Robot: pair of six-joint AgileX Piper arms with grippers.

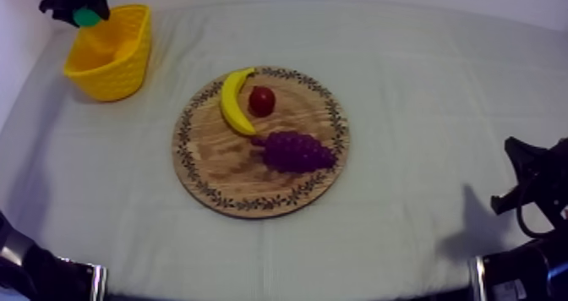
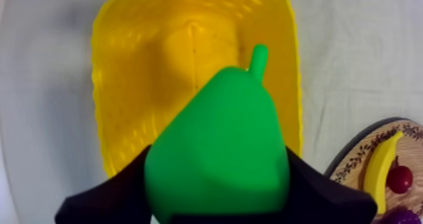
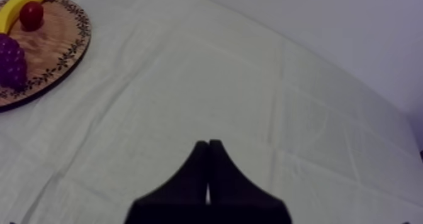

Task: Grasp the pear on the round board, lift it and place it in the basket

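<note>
My left gripper (image 1: 84,15) hangs over the back of the yellow basket (image 1: 111,52) at the table's far left, shut on the green pear (image 1: 86,17). In the left wrist view the pear (image 2: 220,151) sits between the black fingers (image 2: 315,189), stem up, directly above the basket's hollow (image 2: 189,56). The round wooden board (image 1: 211,165) lies in the middle of the table. My right gripper (image 3: 208,152) rests over bare cloth, its fingers together as a narrow wedge; in the top view it sits low at the right edge (image 1: 528,182).
On the board lie a banana (image 1: 233,100), a small red fruit (image 1: 262,101) and a bunch of purple grapes (image 1: 296,150). The board's edge with the banana (image 2: 381,170) and red fruit (image 2: 400,179) lies beside the basket. Bare cloth surrounds the board.
</note>
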